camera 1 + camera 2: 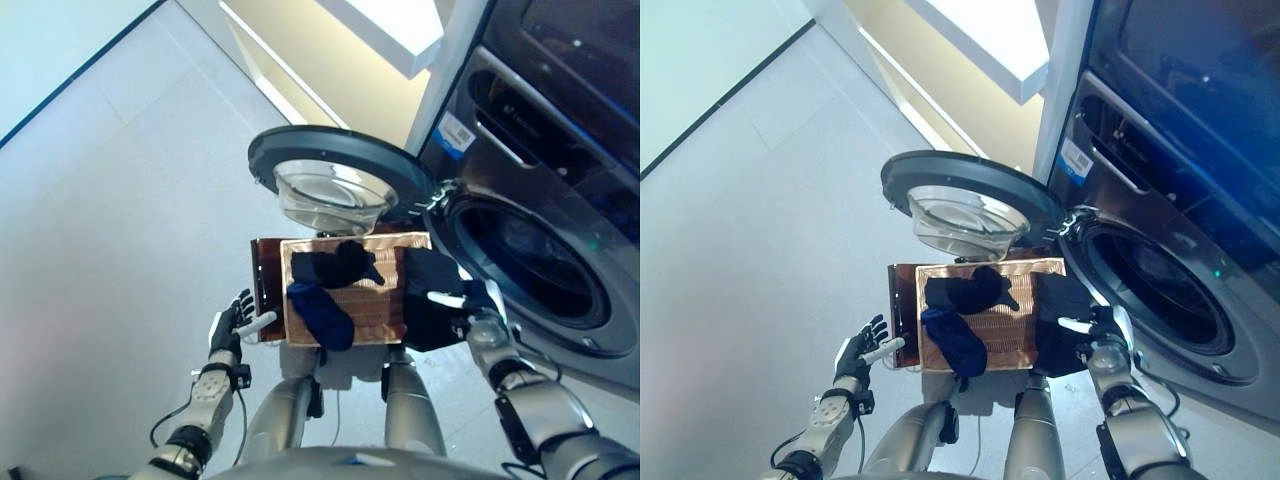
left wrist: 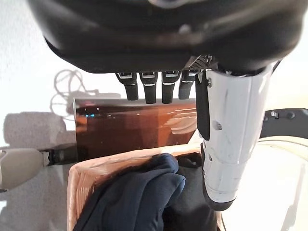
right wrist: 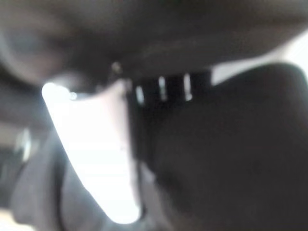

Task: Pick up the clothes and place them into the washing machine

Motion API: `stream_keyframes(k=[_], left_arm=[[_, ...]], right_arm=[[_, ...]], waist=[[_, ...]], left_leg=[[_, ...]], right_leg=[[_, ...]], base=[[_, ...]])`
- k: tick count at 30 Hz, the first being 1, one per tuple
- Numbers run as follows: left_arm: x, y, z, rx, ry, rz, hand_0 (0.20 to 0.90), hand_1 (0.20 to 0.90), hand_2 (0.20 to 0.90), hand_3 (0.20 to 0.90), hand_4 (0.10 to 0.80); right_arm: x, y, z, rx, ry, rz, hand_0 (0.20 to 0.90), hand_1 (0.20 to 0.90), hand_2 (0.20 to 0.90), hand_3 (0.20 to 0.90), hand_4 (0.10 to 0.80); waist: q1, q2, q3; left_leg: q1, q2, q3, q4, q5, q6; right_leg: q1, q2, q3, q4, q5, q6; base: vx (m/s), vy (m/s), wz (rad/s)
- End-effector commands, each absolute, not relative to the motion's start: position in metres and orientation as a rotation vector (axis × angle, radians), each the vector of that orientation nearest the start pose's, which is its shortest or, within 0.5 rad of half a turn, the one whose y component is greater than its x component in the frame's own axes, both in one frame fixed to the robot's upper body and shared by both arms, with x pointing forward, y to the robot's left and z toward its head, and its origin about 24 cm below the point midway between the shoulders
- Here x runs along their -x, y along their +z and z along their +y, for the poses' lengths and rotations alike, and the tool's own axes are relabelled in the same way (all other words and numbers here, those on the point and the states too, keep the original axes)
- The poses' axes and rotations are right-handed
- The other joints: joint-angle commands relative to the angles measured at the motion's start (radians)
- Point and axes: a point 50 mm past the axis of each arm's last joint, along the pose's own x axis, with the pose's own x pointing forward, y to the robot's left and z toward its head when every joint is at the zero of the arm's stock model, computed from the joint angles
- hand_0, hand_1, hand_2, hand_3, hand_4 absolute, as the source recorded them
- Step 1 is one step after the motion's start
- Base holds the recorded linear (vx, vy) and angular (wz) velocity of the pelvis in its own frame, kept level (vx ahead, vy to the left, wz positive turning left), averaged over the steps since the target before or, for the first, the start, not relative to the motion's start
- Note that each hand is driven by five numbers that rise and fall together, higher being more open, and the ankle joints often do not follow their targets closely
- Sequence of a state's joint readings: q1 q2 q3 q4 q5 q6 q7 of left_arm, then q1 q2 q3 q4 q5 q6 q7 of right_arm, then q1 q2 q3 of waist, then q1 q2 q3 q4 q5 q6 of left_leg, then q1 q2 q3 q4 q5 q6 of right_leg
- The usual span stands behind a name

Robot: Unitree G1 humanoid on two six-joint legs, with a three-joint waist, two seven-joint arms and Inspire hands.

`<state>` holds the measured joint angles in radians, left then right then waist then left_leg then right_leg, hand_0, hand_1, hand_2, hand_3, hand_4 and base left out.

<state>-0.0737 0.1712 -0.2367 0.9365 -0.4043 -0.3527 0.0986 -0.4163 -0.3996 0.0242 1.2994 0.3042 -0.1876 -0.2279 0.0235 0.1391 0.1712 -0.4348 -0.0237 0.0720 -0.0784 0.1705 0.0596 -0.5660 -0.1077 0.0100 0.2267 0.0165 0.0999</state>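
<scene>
A wicker basket (image 1: 375, 305) stands on a low brown stand in front of the washing machine (image 1: 540, 190). In it lie a black garment (image 1: 338, 266) and a navy garment (image 1: 320, 315). At the basket's right edge my right hand (image 1: 472, 303) is shut on another black garment (image 1: 428, 295), its white thumb lying across the cloth, just beside the open drum (image 1: 530, 262). In the right wrist view the thumb (image 3: 96, 149) presses against dark cloth (image 3: 231, 159). My left hand (image 1: 232, 322) hovers open left of the basket, fingers (image 2: 150, 89) straight and holding nothing. The navy garment (image 2: 139, 197) shows past them.
The machine's round door (image 1: 340, 160) swings open towards me, its glass bowl (image 1: 330, 198) just behind the basket. The brown stand under the basket sticks out at the basket's left side. Light grey floor (image 1: 110, 220) stretches to the left, and a pale cabinet (image 1: 330, 70) stands behind.
</scene>
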Motion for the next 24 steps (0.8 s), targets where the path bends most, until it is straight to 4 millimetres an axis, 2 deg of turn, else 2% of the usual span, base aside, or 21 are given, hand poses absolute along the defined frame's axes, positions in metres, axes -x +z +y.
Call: stream_keyframes(k=[1, 2, 3, 5, 6, 10, 12, 15, 21, 24], left_arm=[[-0.205, -0.098, 0.202, 0.046, 0.191, 0.483, 0.900, 0.900, 0.900, 0.900, 0.800], [-0.202, -0.100, 0.202, 0.054, 0.199, 0.491, 0.900, 0.900, 0.900, 0.900, 0.800], [-0.202, -0.100, 0.202, 0.054, 0.199, 0.490, 0.900, 0.900, 0.900, 0.900, 0.800], [-0.196, -0.104, 0.202, 0.075, 0.214, 0.507, 0.900, 0.900, 0.900, 0.900, 0.800], [-0.196, -0.104, 0.202, 0.074, 0.214, 0.507, 0.900, 0.900, 0.900, 0.900, 0.800], [-0.190, -0.108, 0.201, 0.103, 0.229, 0.523, 0.900, 0.900, 0.900, 0.900, 0.800], [-0.190, -0.109, 0.200, 0.108, 0.228, 0.523, 0.900, 0.900, 0.900, 0.900, 0.800], [-0.191, -0.110, 0.197, 0.119, 0.235, 0.528, 0.900, 0.900, 0.900, 0.900, 0.800], [-0.193, -0.109, 0.192, 0.135, 0.241, 0.516, 0.900, 0.900, 0.900, 0.900, 0.800], [-0.192, -0.109, 0.188, 0.128, 0.224, 0.516, 0.900, 0.900, 0.900, 0.900, 0.800]], right_arm=[[-0.248, -0.055, -0.305, -0.105, -0.645, 0.446, 0.200, 0.200, 0.200, 0.200, 0.300], [-0.237, -0.063, -0.303, -0.269, -0.707, 0.415, 0.200, 0.200, 0.200, 0.200, 0.300], [-0.237, -0.063, -0.303, -0.270, -0.707, 0.414, 0.200, 0.200, 0.200, 0.200, 0.300], [-0.223, -0.075, -0.296, -0.494, -0.772, 0.359, 0.200, 0.200, 0.200, 0.200, 0.300], [-0.223, -0.075, -0.296, -0.495, -0.772, 0.359, 0.200, 0.200, 0.200, 0.200, 0.300], [-0.208, -0.086, -0.288, -0.723, -0.839, 0.274, 0.200, 0.200, 0.200, 0.200, 0.300], [-0.206, -0.087, -0.287, -0.755, -0.860, 0.260, 0.200, 0.200, 0.200, 0.200, 0.300], [-0.202, -0.090, -0.286, -0.866, -0.998, 0.208, 0.200, 0.200, 0.200, 0.200, 0.300], [-0.210, -0.087, -0.286, -0.948, -1.098, 0.179, 0.200, 0.200, 0.200, 0.200, 0.300], [-0.229, -0.071, -0.294, -0.979, -1.124, 0.119, 0.200, 0.200, 0.200, 0.200, 0.300]], waist=[[-0.001, -0.022, -0.022], [-0.008, -0.023, -0.028], [-0.007, -0.023, -0.029], [-0.022, -0.026, -0.042], [-0.021, -0.026, -0.043], [-0.037, -0.028, -0.055], [-0.038, -0.028, -0.055], [-0.044, -0.022, -0.048], [-0.037, -0.008, -0.040], [-0.026, 0.007, -0.033]], left_leg=[[0.072, -0.061, 0.005, -0.006, -0.096, -0.044], [0.092, -0.059, 0.003, -0.007, -0.105, -0.045], [0.089, -0.059, 0.004, -0.007, -0.103, -0.045], [0.119, -0.059, 0.005, -0.008, -0.118, -0.046], [0.116, -0.058, 0.006, -0.008, -0.115, -0.046], [0.137, -0.057, 0.008, -0.008, -0.126, -0.047], [0.138, -0.057, 0.009, -0.008, -0.127, -0.047], [0.134, -0.058, 0.013, -0.008, -0.132, -0.044], [0.116, -0.059, 0.016, -0.009, -0.125, -0.042], [0.103, -0.062, 0.016, -0.009, -0.122, -0.042]], right_leg=[[0.136, 0.032, -0.057, -0.190, 0.070, -0.045], [0.159, 0.034, -0.061, -0.193, 0.060, -0.045], [0.156, 0.035, -0.060, -0.195, 0.064, -0.045], [0.189, 0.038, -0.060, -0.203, 0.053, -0.043], [0.186, 0.039, -0.060, -0.205, 0.056, -0.043], [0.207, 0.043, -0.056, -0.211, 0.050, -0.043], [0.208, 0.044, -0.056, -0.212, 0.049, -0.044], [0.202, 0.044, -0.053, -0.213, 0.045, -0.045], [0.179, 0.046, -0.046, -0.210, 0.054, -0.048], [0.163, 0.045, -0.046, -0.206, 0.054, -0.049]], base=[[0.086, -0.028, -0.05], [0.083, -0.028, -0.05], [0.090, -0.024, -0.05], [0.094, -0.022, -0.05], [0.077, -0.013, -0.05], [0.054, -0.008, -0.06], [0.006, -0.003, -0.03], [0.000, -0.001, -0.06], [-0.001, 0.000, -0.01], [0.000, 0.000, 0.00]])
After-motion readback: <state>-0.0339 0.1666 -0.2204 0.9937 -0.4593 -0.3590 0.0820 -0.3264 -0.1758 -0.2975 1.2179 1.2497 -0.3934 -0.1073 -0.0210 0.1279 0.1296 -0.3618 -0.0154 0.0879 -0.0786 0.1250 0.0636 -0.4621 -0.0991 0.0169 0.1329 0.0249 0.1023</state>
